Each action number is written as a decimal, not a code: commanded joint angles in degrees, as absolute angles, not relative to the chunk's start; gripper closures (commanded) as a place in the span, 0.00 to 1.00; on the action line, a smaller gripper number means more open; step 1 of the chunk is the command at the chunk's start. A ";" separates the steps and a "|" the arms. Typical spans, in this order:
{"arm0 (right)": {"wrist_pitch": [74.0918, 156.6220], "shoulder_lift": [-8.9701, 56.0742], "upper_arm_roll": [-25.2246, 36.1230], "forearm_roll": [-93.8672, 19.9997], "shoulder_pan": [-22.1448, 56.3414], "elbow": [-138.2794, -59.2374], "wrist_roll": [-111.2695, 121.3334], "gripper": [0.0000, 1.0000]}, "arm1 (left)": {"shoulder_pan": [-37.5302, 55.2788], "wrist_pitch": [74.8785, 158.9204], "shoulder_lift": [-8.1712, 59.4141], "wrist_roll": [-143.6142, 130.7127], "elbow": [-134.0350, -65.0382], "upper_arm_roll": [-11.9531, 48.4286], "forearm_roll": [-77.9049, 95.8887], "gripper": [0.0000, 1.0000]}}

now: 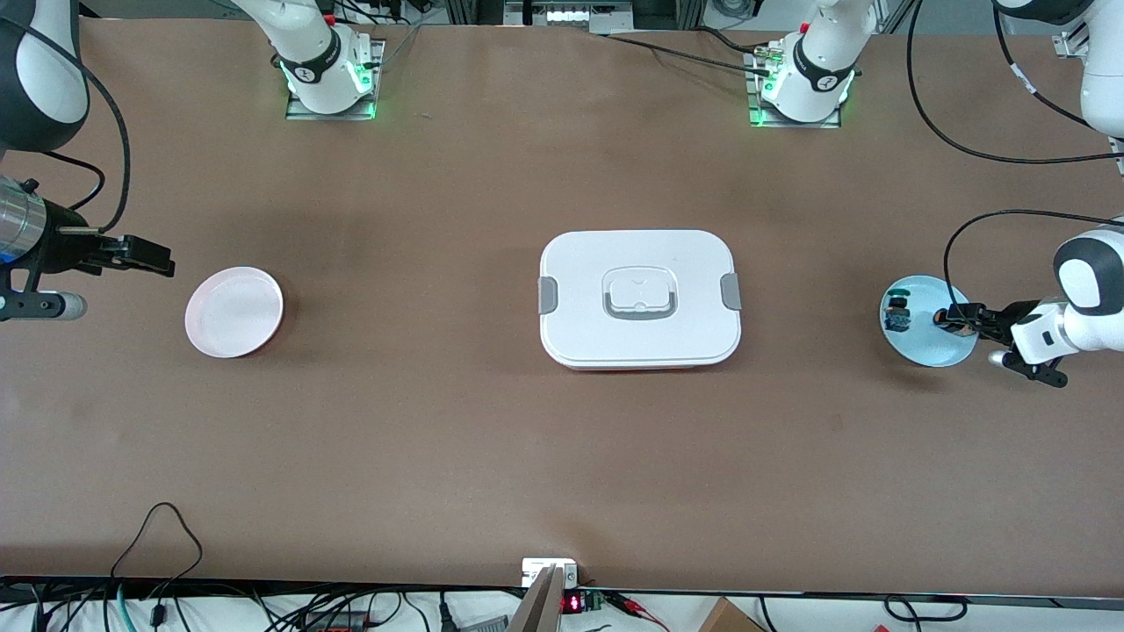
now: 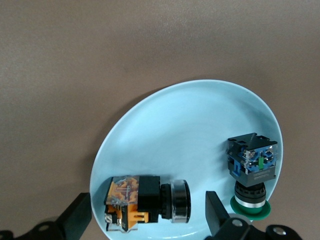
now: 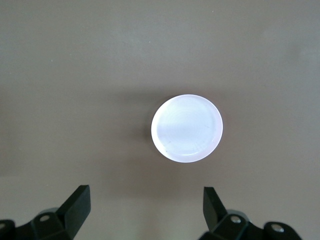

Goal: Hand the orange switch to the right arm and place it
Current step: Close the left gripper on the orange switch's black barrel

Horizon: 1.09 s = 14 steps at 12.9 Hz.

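Right gripper [image 1: 162, 262] fingers open, waiting above desk [image 1: 439, 421] near pink plate [image 1: 234, 312]. White lunchbox [image 1: 639, 298] mid-desk. Orange switch [image 2: 145, 202] lies on blue plate [image 2: 190, 125], left gripper [image 2: 145, 215] fingers spread either side, not gripping.

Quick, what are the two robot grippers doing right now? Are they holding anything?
Left gripper: open, holding nothing, over the orange switch on the blue plate.
Right gripper: open, holding nothing, beside the pink plate.
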<state>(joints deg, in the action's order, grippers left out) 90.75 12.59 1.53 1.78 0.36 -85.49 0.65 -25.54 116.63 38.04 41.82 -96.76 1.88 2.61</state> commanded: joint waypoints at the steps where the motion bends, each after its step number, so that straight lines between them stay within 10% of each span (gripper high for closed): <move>1: 89.91 12.13 1.58 1.05 0.26 -85.34 1.05 0.00 | -25.66 115.40 37.09 40.78 -96.94 1.93 1.58 0.00; 14: 89.91 12.13 1.58 1.05 0.18 -85.34 1.14 0.00 | -25.93 115.66 37.18 39.90 -97.91 2.02 1.67 0.11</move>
